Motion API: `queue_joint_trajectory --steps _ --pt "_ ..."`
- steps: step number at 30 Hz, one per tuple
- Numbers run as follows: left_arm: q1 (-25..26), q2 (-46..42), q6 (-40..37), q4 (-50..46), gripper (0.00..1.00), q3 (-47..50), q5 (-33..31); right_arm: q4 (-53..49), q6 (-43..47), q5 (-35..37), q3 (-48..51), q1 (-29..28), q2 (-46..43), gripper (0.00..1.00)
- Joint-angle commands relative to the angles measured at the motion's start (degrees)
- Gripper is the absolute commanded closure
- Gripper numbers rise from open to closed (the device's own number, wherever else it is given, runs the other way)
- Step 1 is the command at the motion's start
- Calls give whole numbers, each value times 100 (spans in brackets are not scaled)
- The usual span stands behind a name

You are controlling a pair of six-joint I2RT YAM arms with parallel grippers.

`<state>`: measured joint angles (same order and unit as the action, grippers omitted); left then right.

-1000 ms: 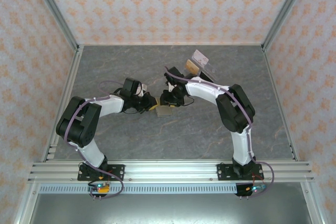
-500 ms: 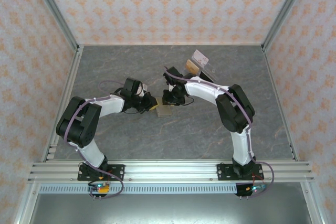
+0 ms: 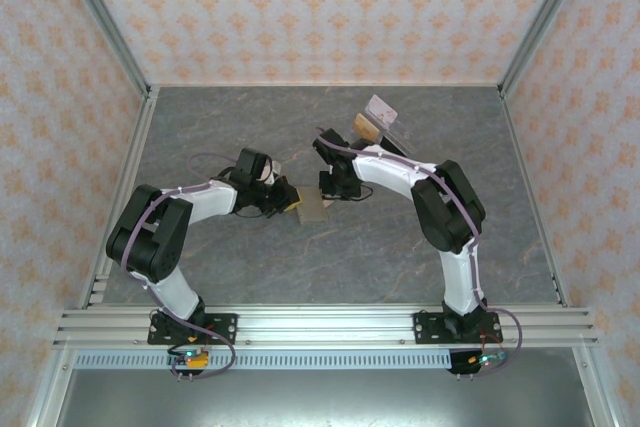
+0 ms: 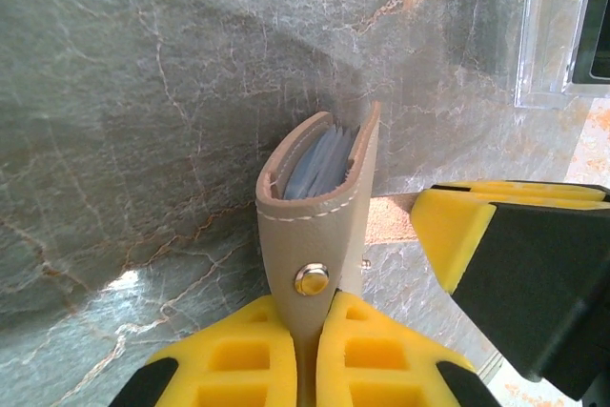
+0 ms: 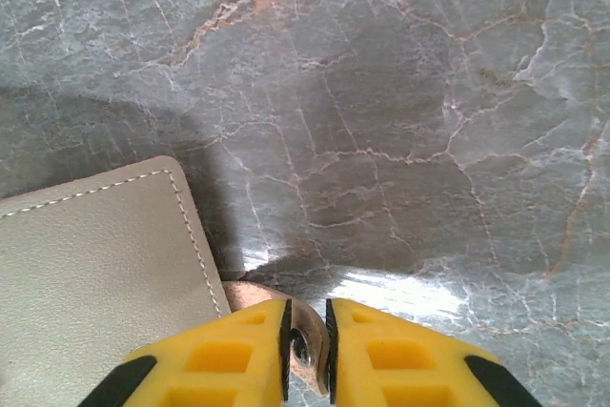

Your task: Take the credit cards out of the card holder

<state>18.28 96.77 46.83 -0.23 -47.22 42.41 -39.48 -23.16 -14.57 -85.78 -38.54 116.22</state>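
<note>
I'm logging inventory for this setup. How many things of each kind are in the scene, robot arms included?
wallet: 1
cards: 2, one whitish-pink, one orange
clear stand: 1
robot arms: 2, left, right
Total: 6

White-and-black arms, purple cables, yellow tool fingers

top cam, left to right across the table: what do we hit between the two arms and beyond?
left gripper → card holder → right gripper → clear stand, which sits further back than the rest.
</note>
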Motion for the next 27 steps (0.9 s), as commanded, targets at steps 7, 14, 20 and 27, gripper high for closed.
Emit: queue_joint_trajectory --steps 7,14,20,27 --pt "-9 -167 -87 -465 84 -251 -223 146 35 -705 -133 14 87 73" --pt "-28 -357 -178 -890 44 -401 -549 139 79 -587 -56 14 0 86" --pt "-262 -857 -458 -1447 26 -489 -1176 330 153 -851 33 14 -464 90" --pt "-720 -2050 -634 -1999 0 -248 -2201 573 171 -1331 -2 -153 -1064 90"
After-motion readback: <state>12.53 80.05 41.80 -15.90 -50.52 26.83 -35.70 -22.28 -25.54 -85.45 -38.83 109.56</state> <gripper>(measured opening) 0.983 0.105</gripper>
